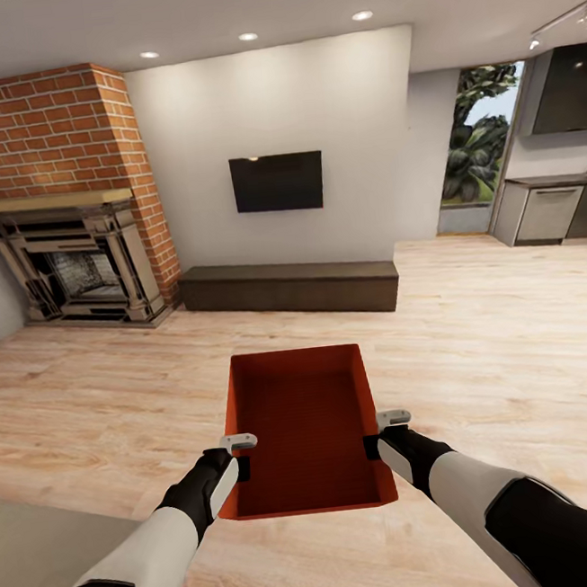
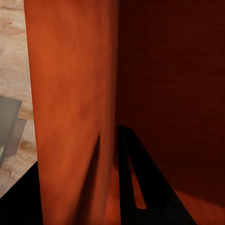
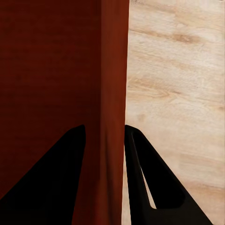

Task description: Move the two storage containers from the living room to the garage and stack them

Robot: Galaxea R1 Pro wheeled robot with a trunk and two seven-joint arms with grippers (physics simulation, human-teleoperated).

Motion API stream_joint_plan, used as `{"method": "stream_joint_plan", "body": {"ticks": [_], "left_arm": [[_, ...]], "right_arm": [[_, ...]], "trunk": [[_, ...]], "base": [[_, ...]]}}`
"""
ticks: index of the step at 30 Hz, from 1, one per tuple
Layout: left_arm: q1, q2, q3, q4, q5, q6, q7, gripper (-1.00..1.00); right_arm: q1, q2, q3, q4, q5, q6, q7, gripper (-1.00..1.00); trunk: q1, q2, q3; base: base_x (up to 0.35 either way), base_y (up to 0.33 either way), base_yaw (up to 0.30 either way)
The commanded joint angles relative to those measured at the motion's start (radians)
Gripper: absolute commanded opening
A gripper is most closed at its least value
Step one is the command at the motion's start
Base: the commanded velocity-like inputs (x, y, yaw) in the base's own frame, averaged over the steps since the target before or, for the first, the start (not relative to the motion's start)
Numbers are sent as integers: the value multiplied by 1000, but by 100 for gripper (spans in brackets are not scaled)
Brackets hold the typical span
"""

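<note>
A red-orange lidless storage container [image 1: 304, 437] hangs in front of me above the wood-plank living room floor, held between both arms. My left gripper [image 1: 243, 466] is shut on its left wall [image 2: 75, 117], one finger [image 2: 140, 187] inside and one outside. On the opposite side, my right gripper [image 1: 373, 446] is shut on the right wall [image 3: 112, 93], with dark fingers [image 3: 140, 183] either side of it. The box is empty.
A brick fireplace [image 1: 72, 253] stands at the far left. A long dark-brown low cabinet [image 1: 290, 287] sits under a wall TV [image 1: 277, 182]. A kitchen counter [image 1: 556, 207] is at the far right. A grey table corner [image 1: 50, 554] lies low on the left.
</note>
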Motion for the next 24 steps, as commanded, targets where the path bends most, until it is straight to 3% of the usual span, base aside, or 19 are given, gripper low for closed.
{"method": "stream_joint_plan", "body": {"ticks": [1, 24], "left_arm": [[0, 1, 4, 1, -16, 12, 12, -100], [0, 1, 4, 1, -16, 12, 12, -100]], "right_arm": [[-1, 0, 14, -30, -13, 4, -1, -100], [-1, 0, 14, -30, -13, 4, -1, -100]], "trunk": [[1, -2, -1], [1, -2, 36]], "base": [[0, 0, 0], [0, 0, 0]]}}
